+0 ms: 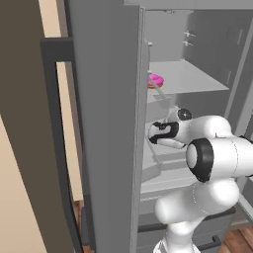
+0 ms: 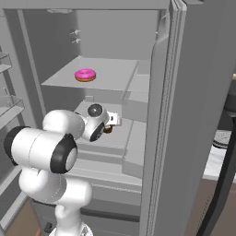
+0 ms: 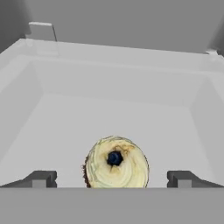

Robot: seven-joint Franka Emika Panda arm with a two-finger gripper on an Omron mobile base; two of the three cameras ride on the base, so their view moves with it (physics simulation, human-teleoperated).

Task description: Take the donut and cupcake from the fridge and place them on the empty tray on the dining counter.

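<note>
Cream-topped dark brown cupcake (image 3: 116, 162) at lower centre, between fingertips (image 3: 40, 178) of wide-released gripper (image 3: 114, 179); pink-iced ring donut (image 2: 85, 74) upper left on fridge (image 2: 184, 115) shelf.

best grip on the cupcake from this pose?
Take the cupcake across its round body, coming in from the front, slanting down under the shelf. In the hand view its cream top faces the camera, so it stands upright, and the open hand already has a fingertip on each side of it. The bin floor around it looks bare.
</note>
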